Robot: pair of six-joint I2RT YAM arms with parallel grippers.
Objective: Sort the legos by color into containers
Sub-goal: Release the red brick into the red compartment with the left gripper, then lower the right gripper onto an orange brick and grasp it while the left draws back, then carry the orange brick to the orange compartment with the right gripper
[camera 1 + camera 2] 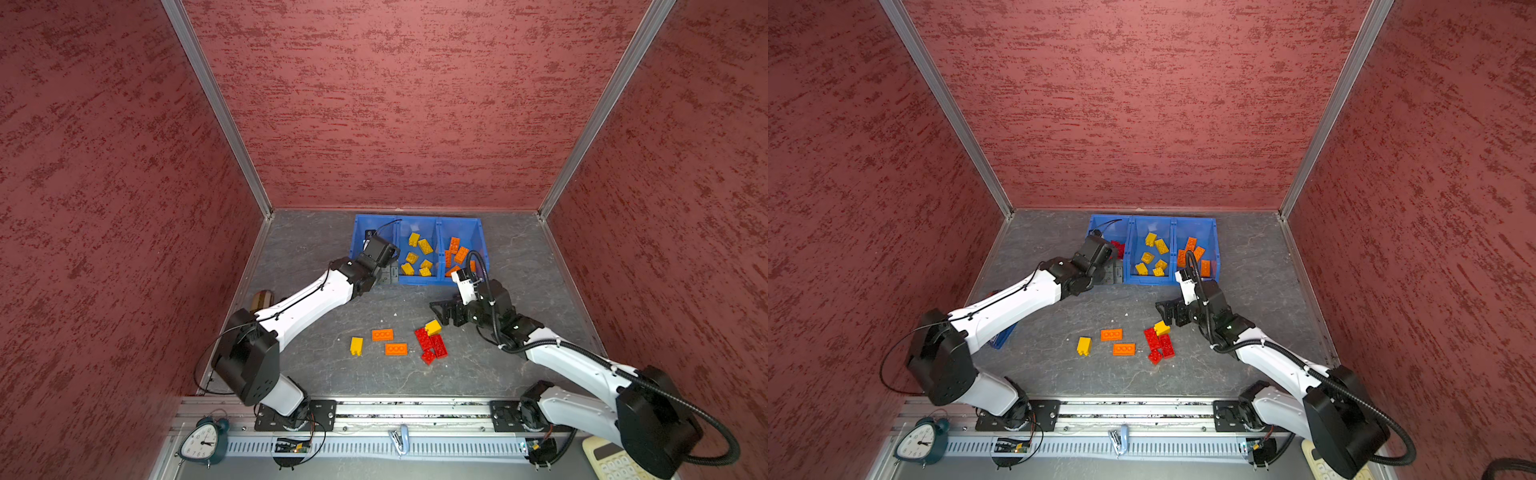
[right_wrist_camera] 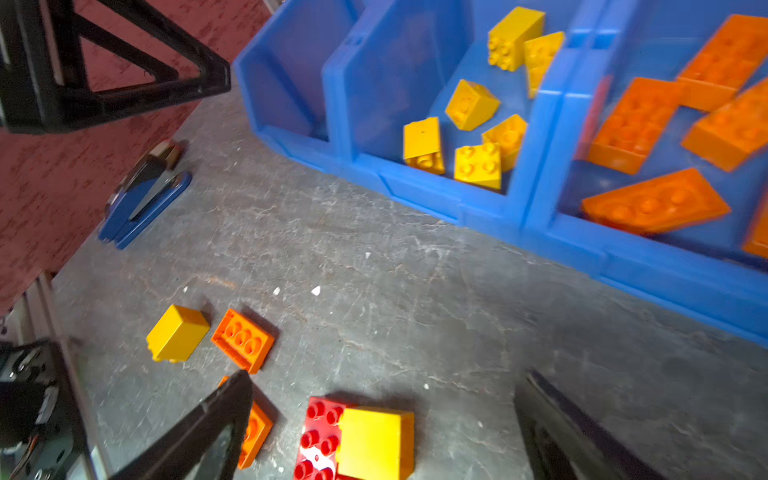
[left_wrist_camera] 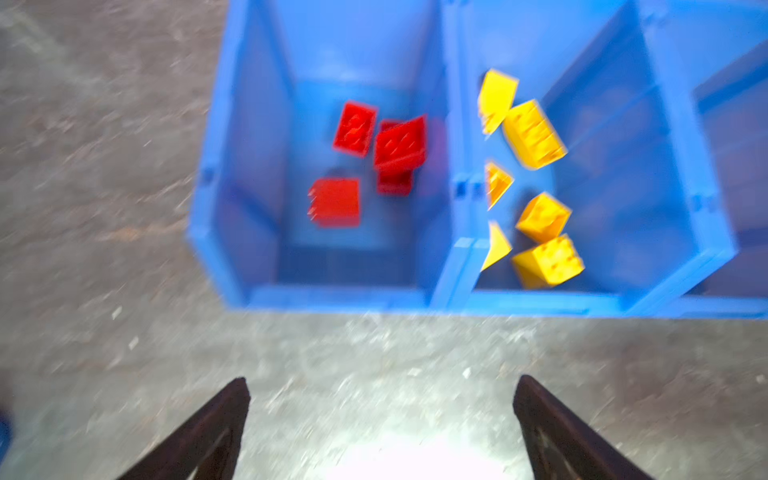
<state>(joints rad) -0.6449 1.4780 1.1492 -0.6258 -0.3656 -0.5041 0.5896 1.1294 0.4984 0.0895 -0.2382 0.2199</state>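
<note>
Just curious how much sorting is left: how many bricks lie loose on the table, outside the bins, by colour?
red bricks: 3
yellow bricks: 2 (one rests on the reds)
orange bricks: 2
Total: 7

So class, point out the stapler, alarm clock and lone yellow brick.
stapler (image 2: 129, 214): right wrist view, blue body.
alarm clock (image 1: 202, 442): in a top view, dial.
lone yellow brick (image 1: 356, 345): in a top view, centre.
</note>
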